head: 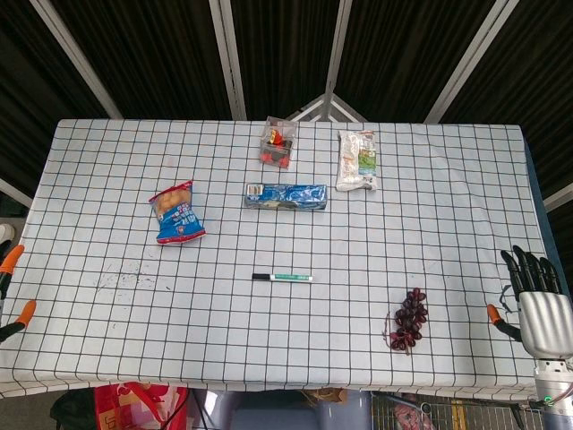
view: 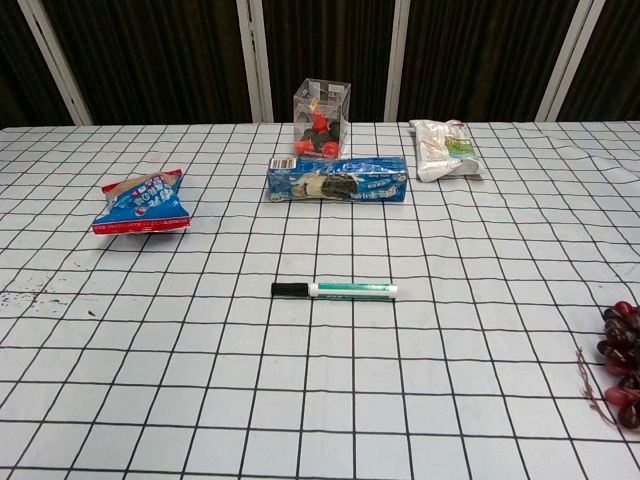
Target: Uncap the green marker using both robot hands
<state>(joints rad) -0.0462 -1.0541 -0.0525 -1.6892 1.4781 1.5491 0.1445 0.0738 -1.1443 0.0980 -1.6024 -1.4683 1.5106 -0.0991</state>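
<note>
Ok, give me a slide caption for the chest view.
Capped green marker lying untouched on the checked table, snacks behind it.

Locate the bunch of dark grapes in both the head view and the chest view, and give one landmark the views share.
Head view: the grapes lie on the table lower right, right of the green marker.
Chest view: the grapes sit at the right edge, partly cut off.
Shared landmark: the green marker, black cap pointing left.

Left hand mostly cut by head-view edge; grapes cropped in chest view.
</note>
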